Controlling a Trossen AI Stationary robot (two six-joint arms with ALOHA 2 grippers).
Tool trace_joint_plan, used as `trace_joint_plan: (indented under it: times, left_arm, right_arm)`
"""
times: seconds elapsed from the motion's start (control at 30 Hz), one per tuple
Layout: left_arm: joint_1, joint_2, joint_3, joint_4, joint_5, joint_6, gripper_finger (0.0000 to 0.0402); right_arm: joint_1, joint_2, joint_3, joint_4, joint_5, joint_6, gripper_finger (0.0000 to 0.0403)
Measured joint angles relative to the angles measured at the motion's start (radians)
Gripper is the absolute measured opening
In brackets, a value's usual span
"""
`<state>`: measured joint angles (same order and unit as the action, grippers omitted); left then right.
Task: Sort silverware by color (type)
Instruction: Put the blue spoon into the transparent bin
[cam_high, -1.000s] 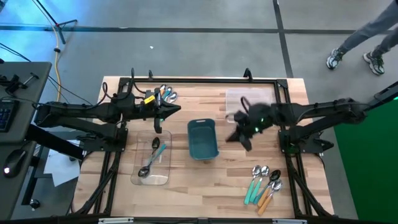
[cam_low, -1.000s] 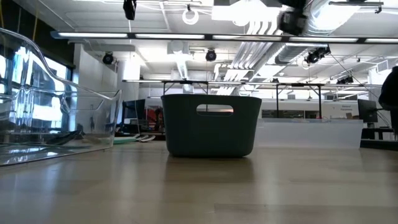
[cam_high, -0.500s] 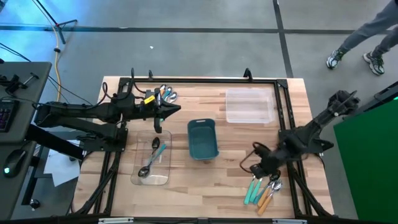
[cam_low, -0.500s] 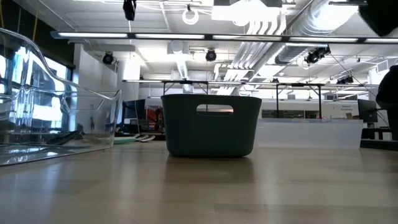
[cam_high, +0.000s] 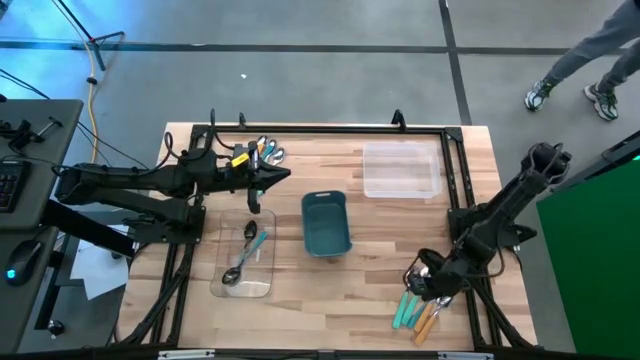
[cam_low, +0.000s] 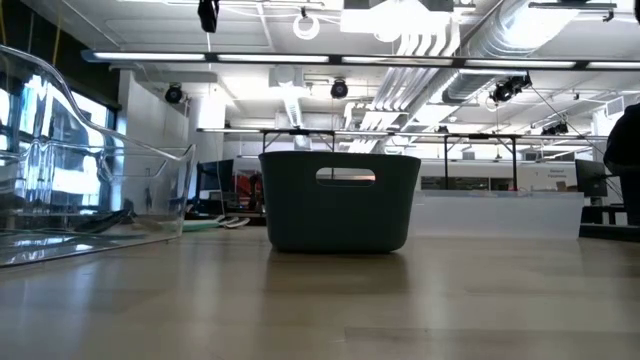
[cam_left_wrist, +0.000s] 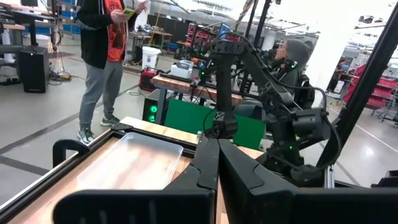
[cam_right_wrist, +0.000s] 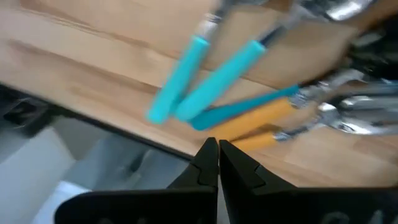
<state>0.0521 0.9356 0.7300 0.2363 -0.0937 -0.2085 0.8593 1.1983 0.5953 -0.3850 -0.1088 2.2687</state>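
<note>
A pile of silverware (cam_high: 430, 300) lies on the wooden table near its front right: spoons with teal handles (cam_right_wrist: 211, 81), orange handles (cam_right_wrist: 261, 118) and shiny bowls (cam_right_wrist: 348, 118). My right gripper (cam_high: 420, 288) (cam_right_wrist: 213, 148) is shut and tilted down just over this pile's handle ends; no touch shows. Two spoons (cam_high: 245, 252) lie in the clear tray (cam_high: 218, 285) at the left. More silverware (cam_high: 268, 152) lies at the far left. My left gripper (cam_high: 287, 177) (cam_left_wrist: 217, 144) is shut, level and above the table, holding nothing.
A teal bin (cam_high: 326, 222) (cam_low: 340, 200) stands mid-table. A second clear tray (cam_high: 402, 170) (cam_left_wrist: 134, 163) sits at the far right. The table's front edge (cam_right_wrist: 93, 118) runs close by the pile. A person (cam_left_wrist: 102, 56) stands beyond the table; another's legs (cam_high: 580, 70) show on the floor.
My right gripper has swung from between the teal bin and the far clear tray toward the near right, down over the silverware pile, rolling about its own axis on the way. It has stayed shut.
</note>
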Motion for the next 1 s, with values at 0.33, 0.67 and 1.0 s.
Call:
trace_joint_plan:
  times: [0.33,0.67,1.0]
  left_arm:
    - [0.000,0.000,0.000,0.000,0.000,-0.001,0.0000]
    - [0.000,0.000,0.000,0.000,0.000,-0.003,0.0000]
    - [0.000,0.000,0.000,0.000,-0.024,-0.002,0.0001]
  right_arm:
    - [0.027,0.178,0.000,0.060,-0.092,0.039,0.0030]
    - [0.025,0.181,0.000,0.035,-0.073,0.046,0.0164]
    - [-0.018,0.179,0.000,-0.042,-0.049,0.045,0.0176]
